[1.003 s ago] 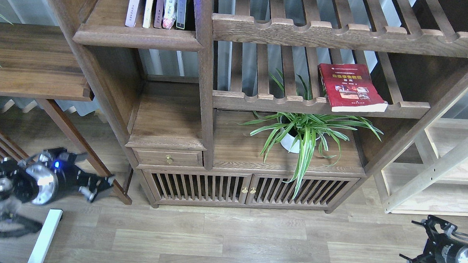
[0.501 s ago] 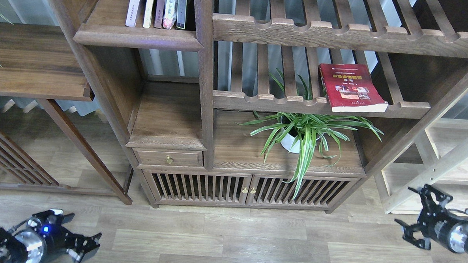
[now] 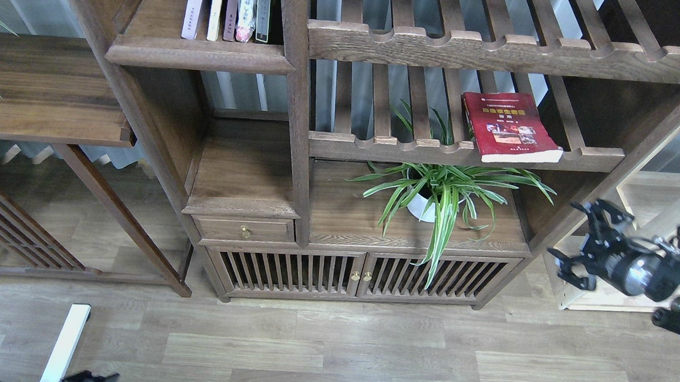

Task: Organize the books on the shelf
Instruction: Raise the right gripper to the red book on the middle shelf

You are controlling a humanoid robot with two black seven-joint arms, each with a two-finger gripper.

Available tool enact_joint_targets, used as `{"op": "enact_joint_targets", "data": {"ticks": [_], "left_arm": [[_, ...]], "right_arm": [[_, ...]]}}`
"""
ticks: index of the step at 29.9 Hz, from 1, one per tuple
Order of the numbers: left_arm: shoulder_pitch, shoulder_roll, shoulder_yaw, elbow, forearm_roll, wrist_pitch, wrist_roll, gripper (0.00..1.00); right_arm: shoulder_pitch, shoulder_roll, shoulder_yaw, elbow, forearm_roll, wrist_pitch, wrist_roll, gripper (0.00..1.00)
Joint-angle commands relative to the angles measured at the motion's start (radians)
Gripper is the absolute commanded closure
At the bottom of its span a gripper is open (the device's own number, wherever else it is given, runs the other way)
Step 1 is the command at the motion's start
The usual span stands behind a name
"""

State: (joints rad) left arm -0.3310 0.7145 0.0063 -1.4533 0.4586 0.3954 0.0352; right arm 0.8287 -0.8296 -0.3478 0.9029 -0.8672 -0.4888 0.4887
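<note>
A red book [image 3: 509,126] with a yellow title lies flat on the slatted rack [image 3: 462,153], its front end overhanging the rail. Several thin books [image 3: 227,8] stand upright on the dark-brown shelf [image 3: 199,55] at the top left, among them a pale pink one [image 3: 194,6] and a white-edged one [image 3: 216,7]. My right gripper [image 3: 574,238] is open and empty, in the air at the right, below and to the right of the red book. Of my left gripper only a black tip [image 3: 89,379] shows at the bottom edge.
A spider plant in a white pot [image 3: 443,192] stands on the cabinet top [image 3: 344,220] under the rack. Below are a small drawer [image 3: 245,230] and slatted doors [image 3: 359,275]. A pale wood unit [image 3: 629,272] stands behind my right gripper. A white bar [image 3: 66,340] lies on the floor.
My right gripper has risen and moved left toward the bookcase. My left arm has dropped down and almost left the view. The books have not moved.
</note>
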Motion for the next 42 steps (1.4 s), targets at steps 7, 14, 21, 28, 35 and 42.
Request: {"op": "enact_joint_targets", "data": {"ticks": [7,14,21,28,35,42], "left_arm": [[0.006,-0.003,-0.022,0.005,-0.003,0.017,-0.011,0.11],[0.006,-0.003,-0.023,0.005,-0.005,0.020,-0.011,0.11],[0.007,-0.001,-0.037,0.008,-0.005,0.020,-0.012,0.11],[0.006,-0.003,-0.039,0.014,-0.005,0.019,-0.012,0.11],[0.006,-0.004,-0.039,0.022,-0.005,0.019,-0.012,0.11],[0.006,-0.003,-0.039,0.024,-0.003,0.020,-0.012,0.11]], "right_arm": [[0.130,0.084,-0.010,-0.022,-0.032,0.000,0.000,0.00],[0.176,0.156,-0.054,-0.116,-0.026,0.000,0.000,0.00],[0.178,0.247,-0.074,-0.266,-0.027,0.000,0.000,0.01],[0.176,0.319,-0.111,-0.409,-0.029,0.000,0.000,0.06],[0.164,0.372,-0.154,-0.541,-0.023,0.000,0.000,0.16],[0.162,0.377,-0.157,-0.547,-0.026,0.000,0.000,0.30]]}}
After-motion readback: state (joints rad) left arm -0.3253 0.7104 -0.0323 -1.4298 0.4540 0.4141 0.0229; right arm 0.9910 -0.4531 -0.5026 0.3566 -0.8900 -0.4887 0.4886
